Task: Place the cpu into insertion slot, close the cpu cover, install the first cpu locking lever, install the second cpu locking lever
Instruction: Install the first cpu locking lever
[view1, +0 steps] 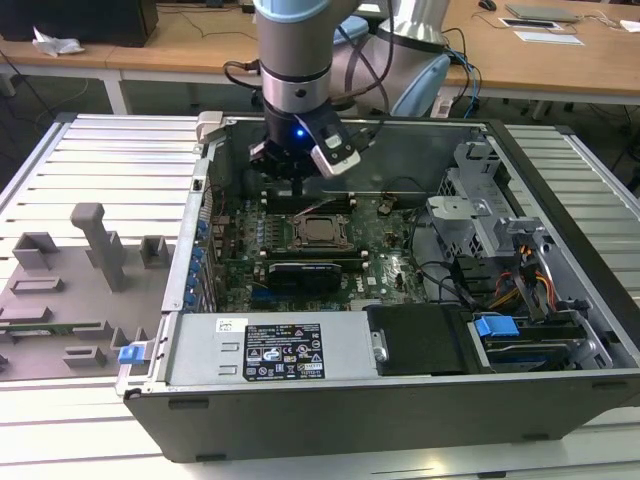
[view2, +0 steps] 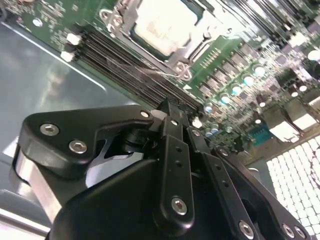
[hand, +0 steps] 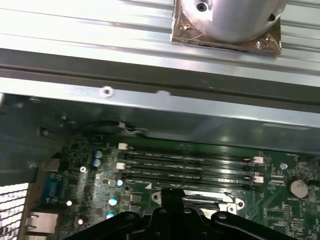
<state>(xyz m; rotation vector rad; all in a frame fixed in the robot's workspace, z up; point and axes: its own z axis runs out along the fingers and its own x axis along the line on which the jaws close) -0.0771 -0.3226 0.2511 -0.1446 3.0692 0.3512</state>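
Cpu (view1: 318, 231) seated in the insertion slot (view1: 297, 232), framed by the cpu cover (view2: 150, 47)
The small square chip, silver-grey on top, is seen lying flat and level inside the metal-framed socket. The thin silvery cover is laid down flat around it, and the chip's top is shown through its square window.

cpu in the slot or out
In: the cpu lies flat, silver top up, inside the insertion slot, with metal frame around it in the second wrist view and the exterior view.
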